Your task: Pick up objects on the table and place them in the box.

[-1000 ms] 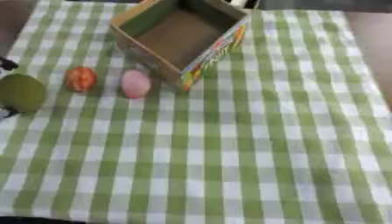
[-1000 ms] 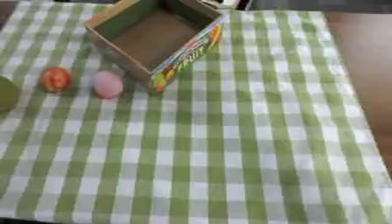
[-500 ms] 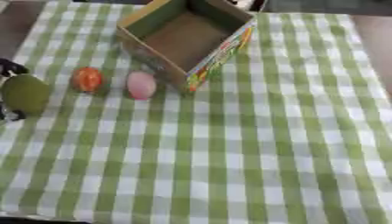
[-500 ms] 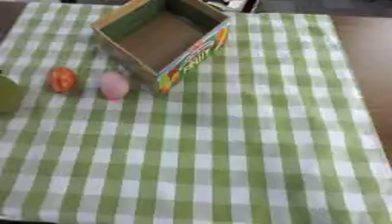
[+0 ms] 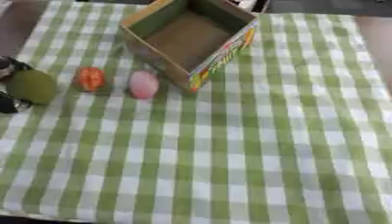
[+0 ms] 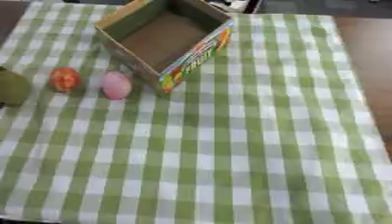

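Gripping green fruit (image 5: pixel 32 86) at cloth (image 5: pixel 253 144) edge, left hand (image 5: pixel 8 103)

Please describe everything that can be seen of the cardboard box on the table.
The box is an open-topped carton that looks like brown cardboard, plain inside and empty as far as can be seen. Its outer wall nearest the camera's right carries a colourful printed strip. It stands upright, turned at an angle to the cloth's stripes, at the far middle of the green checked tablecloth. The pink egg-shaped object lies close beside its near corner; whether they touch cannot be told.
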Controlling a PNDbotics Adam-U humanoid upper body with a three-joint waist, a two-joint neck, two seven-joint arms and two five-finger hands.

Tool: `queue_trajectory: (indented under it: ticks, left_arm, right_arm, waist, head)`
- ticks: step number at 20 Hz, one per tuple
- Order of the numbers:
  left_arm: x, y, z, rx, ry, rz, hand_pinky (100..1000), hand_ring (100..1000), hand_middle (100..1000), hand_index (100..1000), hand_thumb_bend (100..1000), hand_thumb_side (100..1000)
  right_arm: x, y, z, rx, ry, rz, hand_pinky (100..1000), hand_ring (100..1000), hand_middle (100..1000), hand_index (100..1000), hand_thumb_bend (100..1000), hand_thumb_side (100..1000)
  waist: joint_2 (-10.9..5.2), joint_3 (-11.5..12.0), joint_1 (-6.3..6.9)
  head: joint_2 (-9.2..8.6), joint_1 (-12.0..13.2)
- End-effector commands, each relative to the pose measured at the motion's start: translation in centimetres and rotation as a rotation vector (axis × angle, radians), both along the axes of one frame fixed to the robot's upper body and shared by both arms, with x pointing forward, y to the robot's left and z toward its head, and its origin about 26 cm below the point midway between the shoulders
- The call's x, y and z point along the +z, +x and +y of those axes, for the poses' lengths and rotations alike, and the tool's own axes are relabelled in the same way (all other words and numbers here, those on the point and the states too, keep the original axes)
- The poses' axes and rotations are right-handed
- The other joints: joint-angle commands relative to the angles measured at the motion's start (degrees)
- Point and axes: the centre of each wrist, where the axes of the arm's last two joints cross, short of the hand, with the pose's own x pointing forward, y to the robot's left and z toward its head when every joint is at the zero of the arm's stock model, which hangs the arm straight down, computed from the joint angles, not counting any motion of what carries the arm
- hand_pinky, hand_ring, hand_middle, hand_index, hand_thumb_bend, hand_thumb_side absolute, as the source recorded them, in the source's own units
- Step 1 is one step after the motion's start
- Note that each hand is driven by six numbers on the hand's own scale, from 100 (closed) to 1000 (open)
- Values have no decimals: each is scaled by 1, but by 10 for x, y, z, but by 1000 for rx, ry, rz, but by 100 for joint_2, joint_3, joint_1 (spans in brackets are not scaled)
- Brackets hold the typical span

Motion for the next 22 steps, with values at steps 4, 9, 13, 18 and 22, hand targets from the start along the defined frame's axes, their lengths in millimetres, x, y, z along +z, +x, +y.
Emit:
queue_trajectory:
  ticks: [4, 9, 13, 18, 22]
  left_arm:
    - [25, -8, -5, -46, 33, -159, 616, 591, 560, 706, 100, 100]
    - [38, -18, -17, -107, 56, -218, 607, 592, 569, 712, 101, 100]
    - [63, -25, -33, -131, 57, -290, 600, 580, 564, 710, 100, 100]
    - [100, -26, -71, -218, 35, -405, 581, 538, 545, 695, 100, 100]
    - [122, -21, -108, -309, 2, -485, 569, 535, 532, 679, 100, 100]
  right_arm:
    - [8, -5, -2, -5, -2, -30, 759, 798, 553, 842, 100, 524]
    - [8, -5, -2, -7, 0, -28, 759, 795, 554, 841, 100, 524]
    - [8, -5, -3, -10, -1, -30, 758, 794, 554, 841, 100, 524]
    - [10, -4, -1, 0, -8, -32, 758, 790, 556, 840, 100, 523]
    - [12, -4, 2, 15, -17, -34, 759, 788, 556, 840, 100, 523]
  waist:
    - [-119, -13, 27]
    - [-135, -12, 47]
    - [-160, -1, 66]
    - [-197, -5, 104]
    - [-203, -45, 135]
  head:
    - [-49, -9]
    - [-36, -45]
    - [-27, -84]
    - [15, -79]
    - [36, -45]
